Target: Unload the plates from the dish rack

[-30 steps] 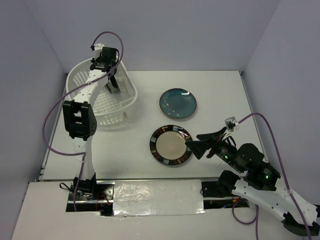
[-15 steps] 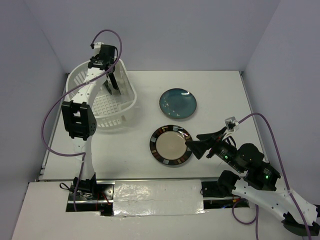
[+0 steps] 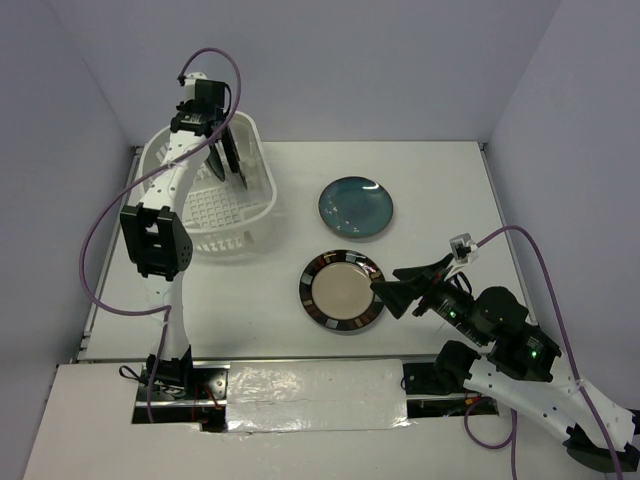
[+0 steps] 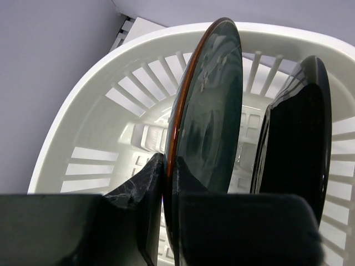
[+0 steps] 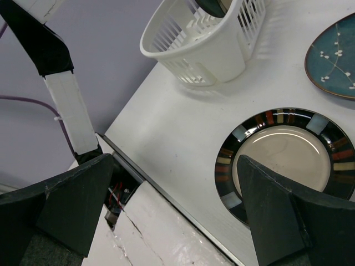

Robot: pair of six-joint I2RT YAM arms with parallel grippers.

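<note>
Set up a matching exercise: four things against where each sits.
1. round teal-blue glazed plate
2. round beige-centred plate with wide dark rim
3. upright dark plate with orange edge
4. white slotted plastic dish rack

A. clamped in the left jaws
B. far left of the table
C. flat, toward the near edge
D. flat, beyond the beige-centred plate

Pairs: 1-D, 2-C, 3-A, 4-B

Place: a robot lab test cell, not a kitchen.
Walls: plain lavender panels (image 3: 350,60) box in my white tabletop (image 3: 440,190).
Rig: my left arm (image 3: 150,240) and right arm (image 3: 510,350) rise from a taped white board (image 3: 310,395), and a purple cable (image 3: 212,52) loops loose.
Props: a plastic dish rack (image 3: 218,238) and plates (image 3: 355,207) sit on the bare surface.
</note>
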